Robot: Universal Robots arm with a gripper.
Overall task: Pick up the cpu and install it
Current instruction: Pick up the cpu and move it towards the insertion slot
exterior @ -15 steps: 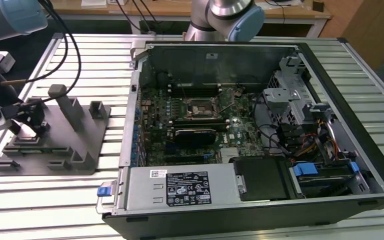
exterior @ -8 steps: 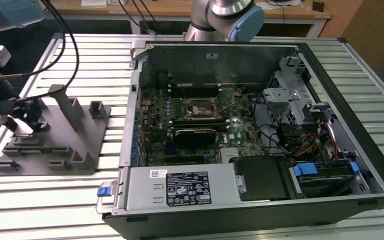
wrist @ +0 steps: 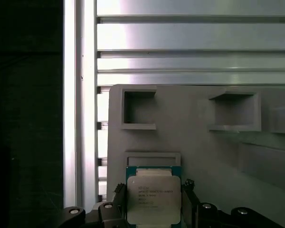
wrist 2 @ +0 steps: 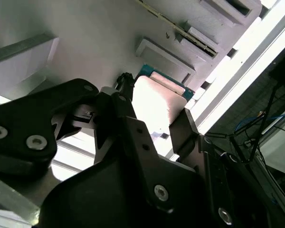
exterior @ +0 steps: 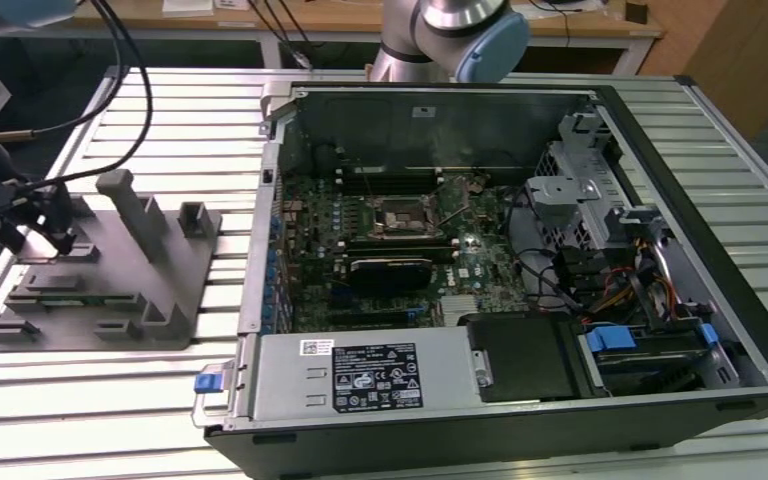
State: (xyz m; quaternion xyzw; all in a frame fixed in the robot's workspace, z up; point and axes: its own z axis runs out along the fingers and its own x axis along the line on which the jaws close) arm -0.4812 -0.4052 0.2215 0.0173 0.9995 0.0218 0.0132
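Observation:
The cpu, a small square chip with a silver top and a green rim, is held in my gripper over the grey holder. It glares white in the second wrist view. My gripper has a black finger against each side of the chip, shut on it. In the exterior view the gripper is low over the far left part of the grey holder. The black socket frame sits in the middle of the green motherboard inside the open computer case.
The holder carries upright posts and square recesses. A grey power supply box with a white label fills the case's near side. Drive bays and cables crowd its right. Ribbed metal table lies around.

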